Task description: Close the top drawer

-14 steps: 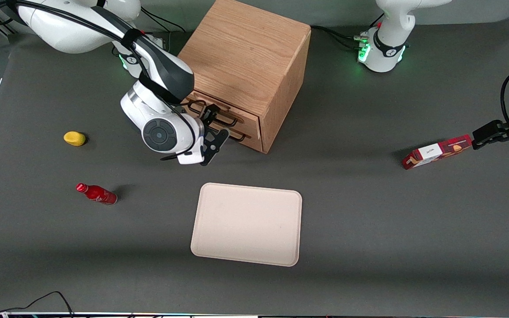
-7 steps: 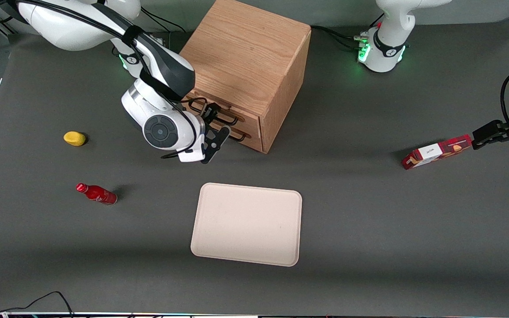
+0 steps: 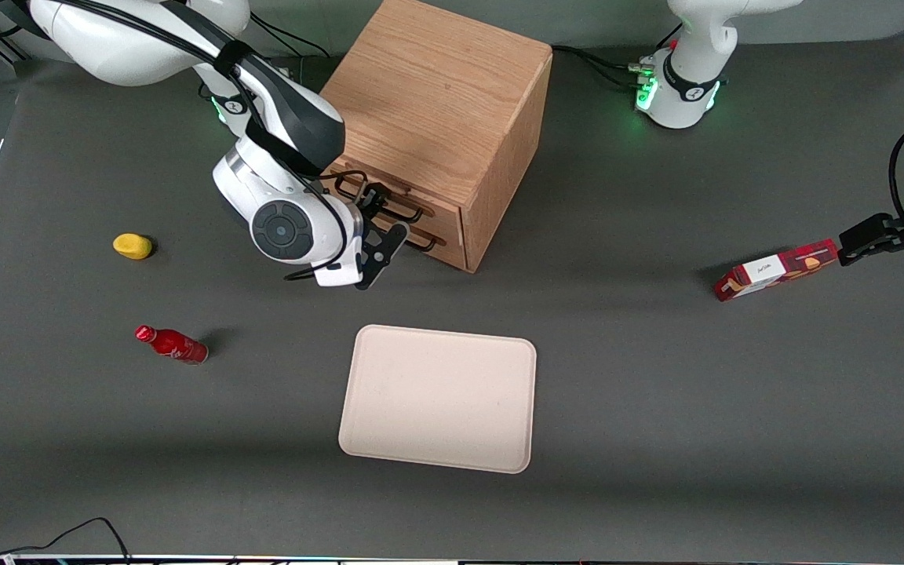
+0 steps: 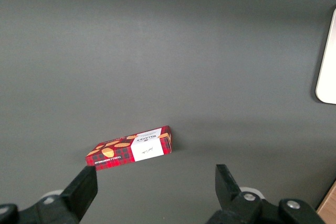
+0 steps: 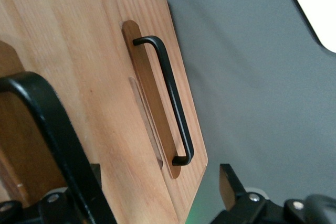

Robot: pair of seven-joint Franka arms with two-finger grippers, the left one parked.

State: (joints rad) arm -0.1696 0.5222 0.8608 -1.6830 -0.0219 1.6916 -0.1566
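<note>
The wooden cabinet (image 3: 436, 86) stands at the back of the table, its two drawers facing the working arm's end. The top drawer (image 3: 438, 213) looks almost flush with the cabinet front, and its black wire handle (image 3: 405, 210) shows close up in the right wrist view (image 5: 47, 124). The lower drawer (image 3: 444, 239) lies beneath it, with its own handle (image 5: 170, 98). My right gripper (image 3: 383, 221) is open at the drawer fronts and holds nothing. In the right wrist view the gripper (image 5: 160, 182) has one finger by the top drawer's handle and the other (image 5: 230, 184) past the lower drawer's edge.
A beige tray (image 3: 438, 398) lies nearer the front camera than the cabinet. A yellow object (image 3: 133, 246) and a red bottle (image 3: 172, 344) lie toward the working arm's end. A red box (image 3: 775, 270) lies toward the parked arm's end, also in the left wrist view (image 4: 131, 148).
My right wrist and gripper have barely moved. The drawers and other objects show no clear movement.
</note>
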